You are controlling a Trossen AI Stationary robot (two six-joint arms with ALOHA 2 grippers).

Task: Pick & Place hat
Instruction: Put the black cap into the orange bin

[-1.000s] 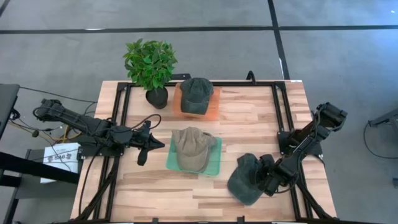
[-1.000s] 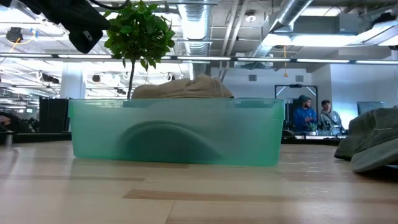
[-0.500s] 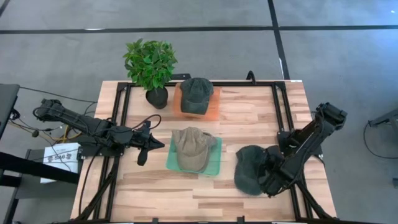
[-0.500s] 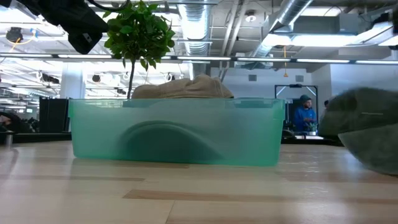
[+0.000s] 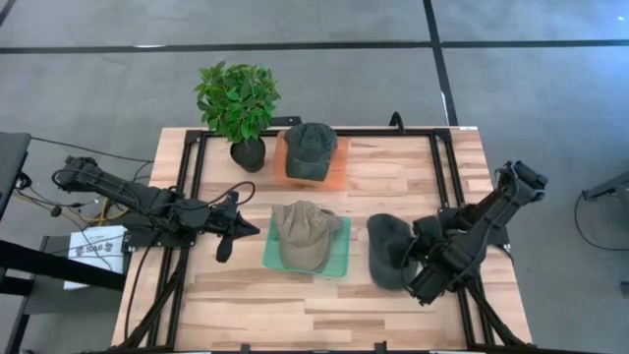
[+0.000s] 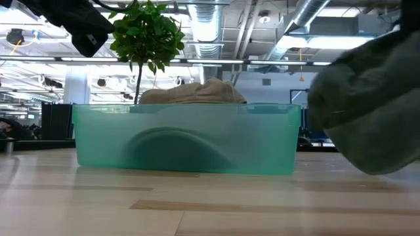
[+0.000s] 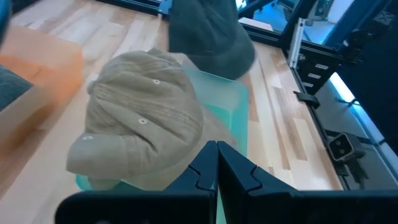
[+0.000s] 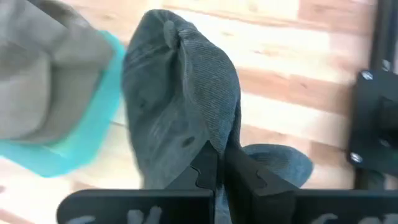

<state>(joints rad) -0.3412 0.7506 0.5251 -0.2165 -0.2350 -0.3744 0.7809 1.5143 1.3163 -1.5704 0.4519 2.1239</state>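
A dark green hat (image 5: 386, 252) is in my right gripper (image 5: 417, 260), right of the teal bin (image 5: 340, 258); it fills the right of the low view (image 6: 371, 105). A tan hat (image 5: 301, 234) rests crown-up on that bin, and shows in the left wrist view (image 7: 140, 127). Another dark green hat (image 5: 311, 149) lies on an orange tray (image 5: 339, 169) at the far side. My left gripper (image 5: 252, 228) hovers shut just left of the teal bin (image 7: 233, 102). My right gripper pinches a raised fold of the dark hat's cloth (image 8: 211, 134) between its two fingers, coming slanting from the table's right and near side. The hat (image 8: 177, 93) stretches out past the fingertips toward the teal bin, and its lower edge (image 6: 374, 172) looks lifted off the boards.
A potted plant (image 5: 237, 102) stands at the far left next to the orange tray. Black rails (image 5: 442, 167) run along the table's sides. Bare boards (image 5: 295, 305) lie on the near side of the teal bin.
My right gripper has carried the dark hat from the near right part of the table up and toward the far side, close to the teal bin. The hat has left the boards and bunched up into a taller fold.
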